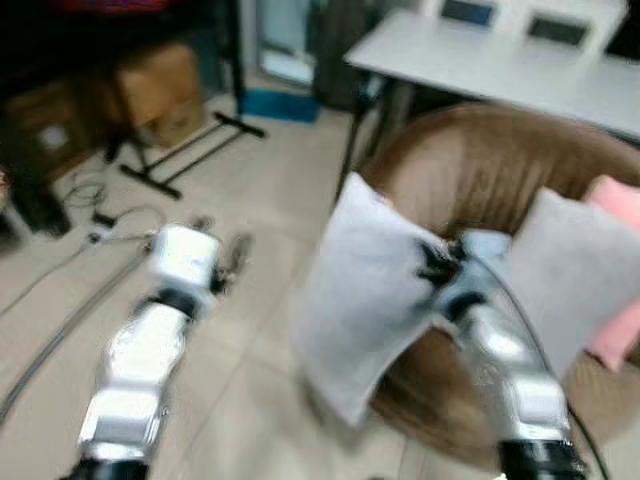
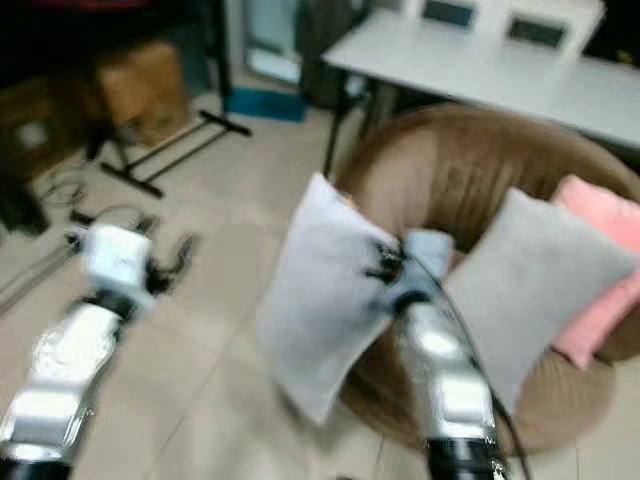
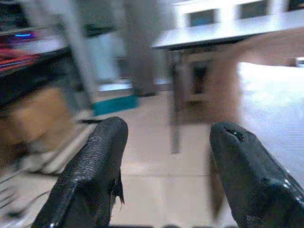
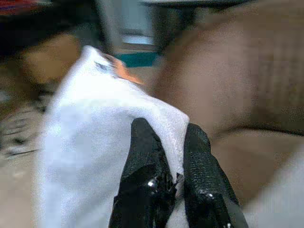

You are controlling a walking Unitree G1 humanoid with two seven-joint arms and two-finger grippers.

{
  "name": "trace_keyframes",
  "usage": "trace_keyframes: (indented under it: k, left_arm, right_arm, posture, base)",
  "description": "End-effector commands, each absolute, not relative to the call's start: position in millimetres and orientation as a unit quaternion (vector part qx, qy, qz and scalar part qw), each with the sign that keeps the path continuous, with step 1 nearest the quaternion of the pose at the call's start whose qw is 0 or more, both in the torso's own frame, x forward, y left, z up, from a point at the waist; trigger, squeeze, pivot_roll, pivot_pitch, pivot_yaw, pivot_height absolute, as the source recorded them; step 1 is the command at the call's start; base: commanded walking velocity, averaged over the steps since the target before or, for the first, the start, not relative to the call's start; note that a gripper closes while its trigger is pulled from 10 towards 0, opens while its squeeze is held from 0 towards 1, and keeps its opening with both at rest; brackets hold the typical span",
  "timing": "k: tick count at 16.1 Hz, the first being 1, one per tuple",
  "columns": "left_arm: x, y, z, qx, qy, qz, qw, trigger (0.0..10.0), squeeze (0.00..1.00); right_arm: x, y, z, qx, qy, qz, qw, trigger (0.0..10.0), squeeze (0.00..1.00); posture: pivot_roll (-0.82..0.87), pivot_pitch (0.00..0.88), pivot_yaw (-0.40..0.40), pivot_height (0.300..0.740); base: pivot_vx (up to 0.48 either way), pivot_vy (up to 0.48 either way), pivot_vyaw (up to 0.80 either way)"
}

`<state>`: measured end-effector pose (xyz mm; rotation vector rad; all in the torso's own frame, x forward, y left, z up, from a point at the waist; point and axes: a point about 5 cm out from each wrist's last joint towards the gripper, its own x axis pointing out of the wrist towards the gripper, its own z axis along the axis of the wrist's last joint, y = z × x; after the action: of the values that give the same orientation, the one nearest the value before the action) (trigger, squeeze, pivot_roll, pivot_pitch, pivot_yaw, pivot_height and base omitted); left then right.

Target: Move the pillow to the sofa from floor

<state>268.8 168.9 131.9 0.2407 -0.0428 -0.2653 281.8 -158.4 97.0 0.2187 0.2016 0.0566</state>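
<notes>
A light grey pillow (image 1: 365,300) hangs in the air off the floor, against the front left edge of the round brown sofa (image 1: 480,170). My right gripper (image 1: 437,262) is shut on the pillow's upper right edge; in the right wrist view both black fingers (image 4: 145,156) pinch the white fabric (image 4: 90,142). My left gripper (image 1: 232,255) is held out over the floor to the left of the pillow, open, with nothing between its fingers (image 3: 90,175).
On the sofa lie a second grey pillow (image 1: 575,275) and a pink pillow (image 1: 620,275). A white table (image 1: 500,60) stands behind the sofa. Cardboard boxes (image 1: 150,90), a black stand (image 1: 185,150) and cables (image 1: 100,215) lie on the floor at the left.
</notes>
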Motion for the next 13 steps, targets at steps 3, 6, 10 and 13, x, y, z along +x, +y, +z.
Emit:
trace_keyframes:
  k: [3,6,10,13]
  left_arm:
    - [268.4,175.8,135.5,0.128,-0.024,-0.126,0.983,10.0,0.00]
    - [268.1,175.6,135.4,0.131,-0.023,-0.130,0.983,10.0,0.00]
    - [266.8,175.3,134.0,0.134,-0.016,-0.143,0.980,10.0,0.00]
    - [266.5,175.6,133.8,0.137,-0.014,-0.147,0.980,10.0,0.00]
  right_arm:
    - [287.6,-153.8,113.0,0.113,0.061,0.034,0.991,10.0,0.00]
    - [287.7,-151.0,112.9,0.119,0.058,0.045,0.990,10.0,0.00]
    - [289.2,-149.0,114.1,0.123,0.057,0.049,0.990,10.0,0.00]
    - [290.0,-148.9,114.8,0.123,0.054,0.052,0.990,10.0,0.00]
  posture:
    - [0.06,0.000,-0.066,0.740]
    - [0.06,0.000,-0.059,0.740]
    - [0.06,0.000,-0.057,0.740]
    - [0.07,0.000,-0.058,0.740]
  base:
    - [0.310,0.000,-0.80]
    - [0.307,0.000,-0.53]
    - [0.302,0.000,0.00]
    - [0.295,0.000,0.00]
